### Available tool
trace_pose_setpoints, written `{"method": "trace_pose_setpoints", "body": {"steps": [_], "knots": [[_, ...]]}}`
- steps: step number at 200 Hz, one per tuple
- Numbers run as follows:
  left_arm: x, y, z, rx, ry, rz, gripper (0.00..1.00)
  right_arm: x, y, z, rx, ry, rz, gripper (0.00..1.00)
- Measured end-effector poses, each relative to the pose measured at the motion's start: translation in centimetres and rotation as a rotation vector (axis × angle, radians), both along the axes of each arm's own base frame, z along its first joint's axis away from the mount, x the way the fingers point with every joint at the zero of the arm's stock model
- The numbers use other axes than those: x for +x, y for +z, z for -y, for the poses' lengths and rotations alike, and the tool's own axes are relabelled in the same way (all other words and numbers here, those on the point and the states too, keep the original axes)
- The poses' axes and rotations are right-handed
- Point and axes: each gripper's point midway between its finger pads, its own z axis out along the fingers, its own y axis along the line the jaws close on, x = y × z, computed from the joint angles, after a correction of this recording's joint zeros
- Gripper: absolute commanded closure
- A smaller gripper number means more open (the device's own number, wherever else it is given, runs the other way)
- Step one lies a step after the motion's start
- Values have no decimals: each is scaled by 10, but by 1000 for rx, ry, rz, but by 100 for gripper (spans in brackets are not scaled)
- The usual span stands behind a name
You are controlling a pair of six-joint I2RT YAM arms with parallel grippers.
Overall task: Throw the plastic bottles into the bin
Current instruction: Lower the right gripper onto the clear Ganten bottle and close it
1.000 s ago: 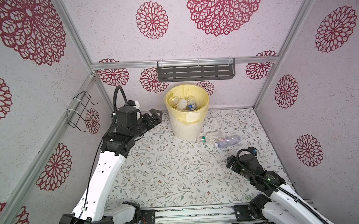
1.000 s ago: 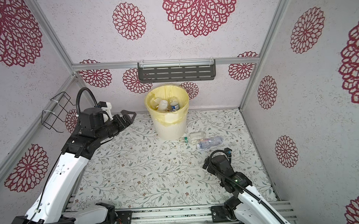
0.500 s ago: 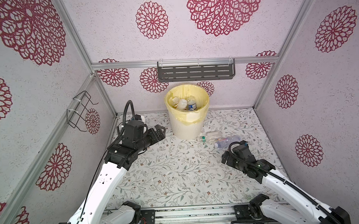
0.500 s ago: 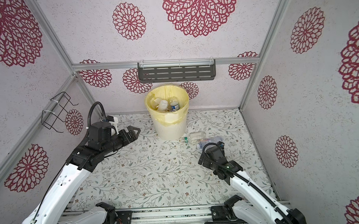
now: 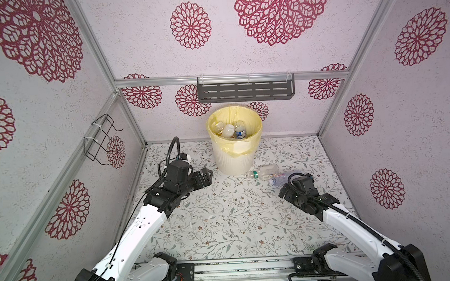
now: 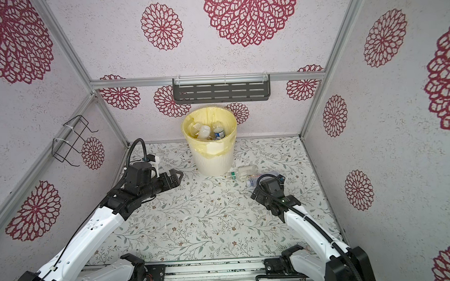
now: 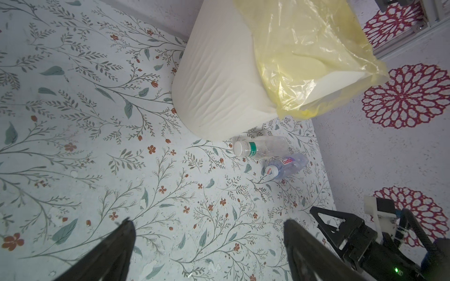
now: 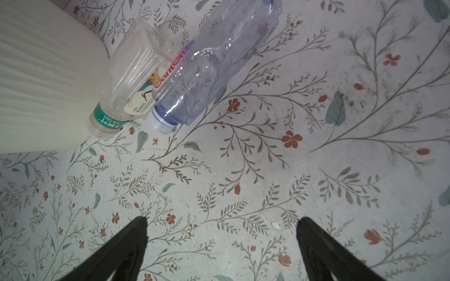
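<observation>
**Top views.** Bin (image 5: pixel 232 161) (image 6: pixel 214 162) stands upright at the back of the floral floor (image 5: pixel 222 219), close to the rear wall and below a grey slotted shelf (image 5: pixel 245 92). A yellow liner bag (image 5: pixel 245 146) is folded over its rim. Several plastic bottles (image 5: pixel 228 130) lie inside.

Two more are on the floor at the bin's right foot. A clear bottle (image 5: pixel 265 170) (image 6: pixel 242 171) with a green neck band lies on its side, and a bluish bottle (image 5: pixel 279 180) (image 6: pixel 253 181) lies just in front of it. Both caps point left.

Left gripper (image 5: pixel 207 174) (image 6: pixel 177 175) hangs left of the bin, apart from it, aimed rightward. Right arm (image 5: pixel 326 215) reaches in low, and its wrist overlaps the bluish bottle's far end. Its fingers cannot be made out from here.

**Left wrist view.** Left gripper (image 7: pixel 207 221) has its fingers spread wide with only floor between them. Bin wall (image 7: pixel 219 85), clear bottle (image 7: pixel 263 147) and bluish bottle (image 7: pixel 287 165) lie well ahead. Right gripper (image 7: pixel 323 219) shows at the edge, angled down toward the floor, near the bottles but apart from them.

**Right wrist view.** Right gripper (image 8: pixel 222 220) is wide apart and empty. The bluish bottle (image 8: pixel 214 60) and clear bottle (image 8: pixel 131 80) lie side by side ahead of the fingertips, touching or nearly so. The clear one rests against the foot of the bin (image 8: pixel 43 80), though contact is not certain.
</observation>
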Motion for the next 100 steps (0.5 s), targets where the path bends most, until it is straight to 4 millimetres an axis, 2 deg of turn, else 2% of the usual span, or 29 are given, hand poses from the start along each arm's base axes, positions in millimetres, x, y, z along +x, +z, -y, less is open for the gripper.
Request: {"method": "trace_pose_setpoints", "body": {"steps": [43,80,100], "knots": [[10,-11,10,20,-44,8,3,19,3,10,47,-80,-8,1],[7,-34,13,12,-66,-7,3,40,11,9,88,-127,1,1],[7,-38,18,-16,-81,-8,3,51,9,10,112,-167,-18,1]]}}
